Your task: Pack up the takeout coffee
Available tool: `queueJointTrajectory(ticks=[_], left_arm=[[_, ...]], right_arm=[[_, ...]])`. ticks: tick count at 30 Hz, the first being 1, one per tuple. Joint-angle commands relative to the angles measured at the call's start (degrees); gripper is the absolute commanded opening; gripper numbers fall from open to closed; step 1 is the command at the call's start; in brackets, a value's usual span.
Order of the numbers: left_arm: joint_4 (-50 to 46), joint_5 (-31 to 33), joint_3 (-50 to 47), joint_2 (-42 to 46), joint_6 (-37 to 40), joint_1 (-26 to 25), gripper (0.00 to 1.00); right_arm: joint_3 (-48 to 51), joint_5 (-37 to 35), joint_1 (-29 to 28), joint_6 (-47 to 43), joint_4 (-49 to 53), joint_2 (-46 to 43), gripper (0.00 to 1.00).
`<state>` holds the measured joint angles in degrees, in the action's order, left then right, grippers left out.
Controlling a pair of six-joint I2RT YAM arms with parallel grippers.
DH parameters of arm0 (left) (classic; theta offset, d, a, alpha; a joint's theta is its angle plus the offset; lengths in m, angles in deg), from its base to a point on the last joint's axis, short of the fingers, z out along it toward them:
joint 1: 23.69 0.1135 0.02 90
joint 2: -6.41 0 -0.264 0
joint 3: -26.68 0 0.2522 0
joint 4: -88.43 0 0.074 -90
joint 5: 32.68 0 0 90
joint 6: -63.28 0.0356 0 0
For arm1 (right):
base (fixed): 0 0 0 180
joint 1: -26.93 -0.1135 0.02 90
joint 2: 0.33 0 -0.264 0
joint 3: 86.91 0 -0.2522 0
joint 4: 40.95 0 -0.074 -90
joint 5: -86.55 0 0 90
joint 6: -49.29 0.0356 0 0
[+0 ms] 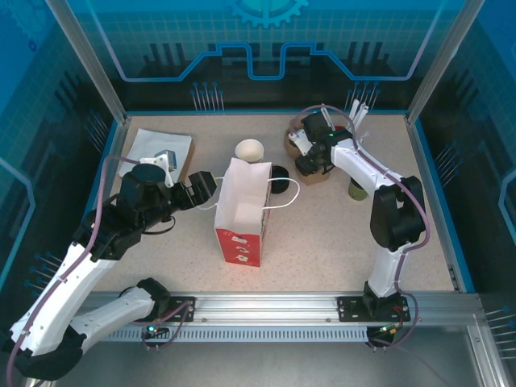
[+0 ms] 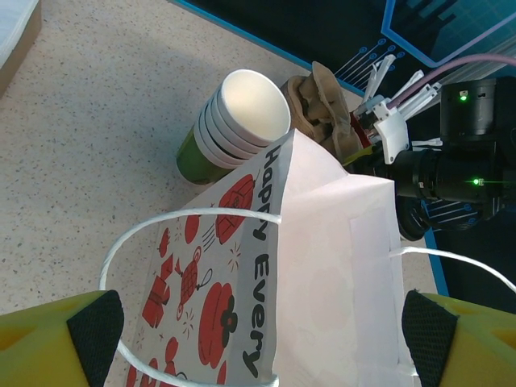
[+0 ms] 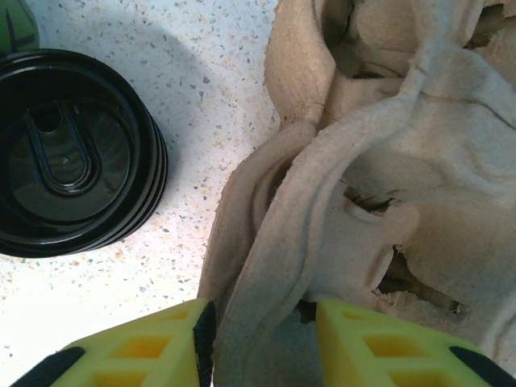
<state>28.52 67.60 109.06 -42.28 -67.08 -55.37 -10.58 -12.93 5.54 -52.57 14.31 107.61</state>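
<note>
Left of the paper bag [image 2: 322, 266] and pointing toward it, the left fingers [image 2: 48, 343] are spread wide and released. The bag's white cord handle [image 2: 161, 219] loops just ahead of them. Past the bag's far edge is the stack of lidless cups [image 2: 242, 113], with the brown pulp carrier [image 2: 322, 105] beside it. The right fingers [image 3: 137, 351] are closing on a raised fold of that carrier. Just to their left, on bare counter [image 3: 210, 97] and clear of the carrier, sits a stack of black lids [image 3: 72, 153]. The takeout coffee [image 1: 355, 190], an olive-green cup, stands to the right of those fingers and is partly hidden by the right arm. Open counter runs from it toward the right edge.
</note>
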Motion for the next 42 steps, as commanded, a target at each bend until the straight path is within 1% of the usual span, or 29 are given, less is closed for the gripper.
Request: queueJointTrajectory(ticks=[1, 8, 14, 21, 27, 33, 38, 42], left_arm=[[-0.65, 1.56, 1.24, 0.44, 1.33, -0.4, 0.93], [-1.05, 1.67, 1.25, 0.44, 1.43, -0.4, 0.93], [-0.88, 1.54, 1.03, 0.37, 1.42, -0.34, 0.93], [0.22, 0.84, 1.43, -0.27, 1.37, -0.4, 0.93], [2.21, -0.5, 3.52, -1.53, 1.34, -0.39, 0.92], [7.69, -4.99, 6.75, -4.84, 0.94, -0.4, 0.88], [13.06, -10.24, 10.8, -10.31, 0.85, -0.62, 0.83], [16.98, -12.64, 14.7, -15.23, 1.28, -2.02, 0.81]], right_arm=[[-1.8, -1.86, -0.94, -1.23, 0.69, 0.87, 0.33], [-1.33, -2.4, -1.1, -2.03, 0.78, -1.38, 0.17], [-0.9, -2.94, -1.1, -2.56, 1.51, -4.21, 0.11], [-0.19, -2.24, -1.12, -2.21, 1.76, -8.16, 0.08], [0.56, -2.41, -1.07, -0.78, 2.02, -12.69, 0.07], [2.95, 0.01, -1.17, 2.61, 0.9, -21.22, 0.07], [7.78, 4.31, -1.29, 7.28, -2.65, -30.55, 0.07], [11.57, 7.8, -1.29, 10.77, -5.54, -37.25, 0.08]])
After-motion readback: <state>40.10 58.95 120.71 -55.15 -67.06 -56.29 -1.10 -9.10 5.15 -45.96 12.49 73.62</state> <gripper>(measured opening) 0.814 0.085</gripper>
